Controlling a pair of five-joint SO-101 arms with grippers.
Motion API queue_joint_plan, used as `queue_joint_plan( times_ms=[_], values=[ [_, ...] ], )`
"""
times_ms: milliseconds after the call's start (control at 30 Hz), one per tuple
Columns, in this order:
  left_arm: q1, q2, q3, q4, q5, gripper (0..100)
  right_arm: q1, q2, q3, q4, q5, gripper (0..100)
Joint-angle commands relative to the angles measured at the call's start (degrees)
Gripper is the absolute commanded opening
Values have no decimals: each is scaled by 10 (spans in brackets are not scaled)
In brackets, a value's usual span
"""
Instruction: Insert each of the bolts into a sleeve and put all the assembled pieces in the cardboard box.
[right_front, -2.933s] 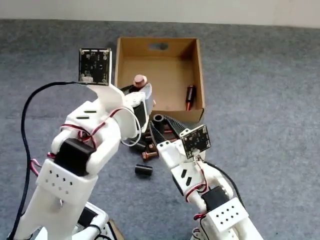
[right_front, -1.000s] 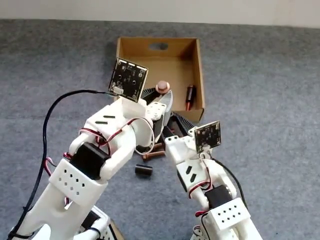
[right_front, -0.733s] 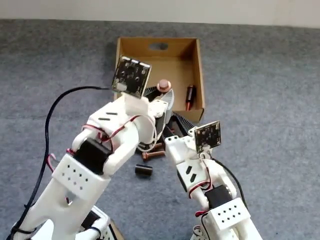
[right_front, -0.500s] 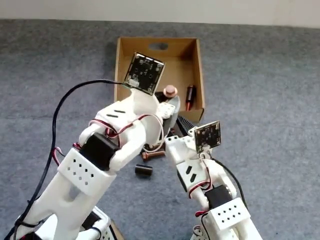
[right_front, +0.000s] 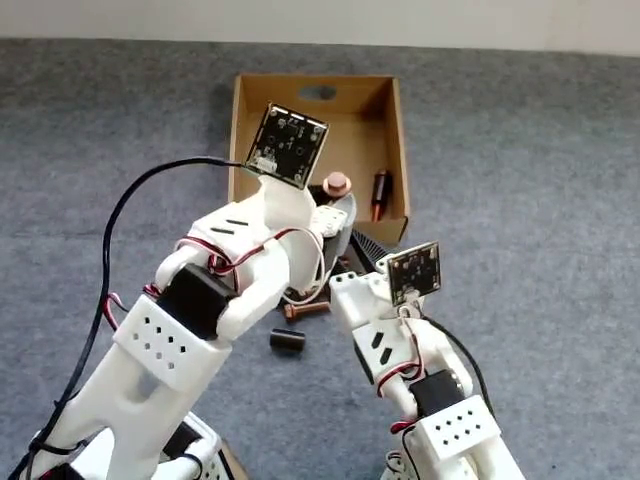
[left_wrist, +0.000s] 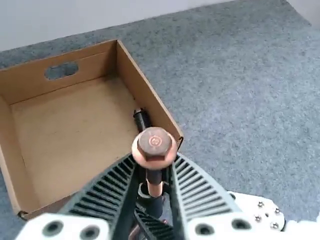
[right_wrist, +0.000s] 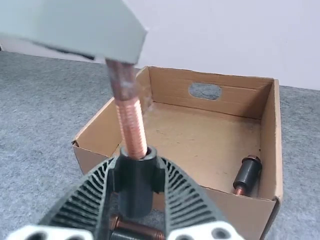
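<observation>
Left wrist view: the left gripper (left_wrist: 154, 172) pinches a copper bolt (left_wrist: 153, 144) upright, just below its head. The right gripper (right_wrist: 135, 170) clamps a black sleeve (right_wrist: 133, 192), the bolt's threaded tip at its mouth, just in front of the cardboard box (right_wrist: 172, 82), where one assembled piece (right_wrist: 247, 176) lies against a side wall.

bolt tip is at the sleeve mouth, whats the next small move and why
Probably lower the left gripper straight down, pushing the copper-coloured hex-head bolt deeper into the black cylindrical sleeve. The bolt's threaded tip sits just inside the sleeve's mouth with most of the shaft exposed, while the right gripper holds the sleeve upright.
</observation>
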Motion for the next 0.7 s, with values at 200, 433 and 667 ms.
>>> queue_joint_plan(
  times_ms=[200, 433, 667],
  values=[
    [-26, 75, -76, 10, -7, 7, 10, -12, -29, -17, -6, 5],
    [-27, 77, -120, 97, -4, 7, 10, -12, -32, -17, -6, 5],
    [-29, 100, -123, 101, -4, 7, 10, -12, -32, -17, -6, 5]
  ],
)
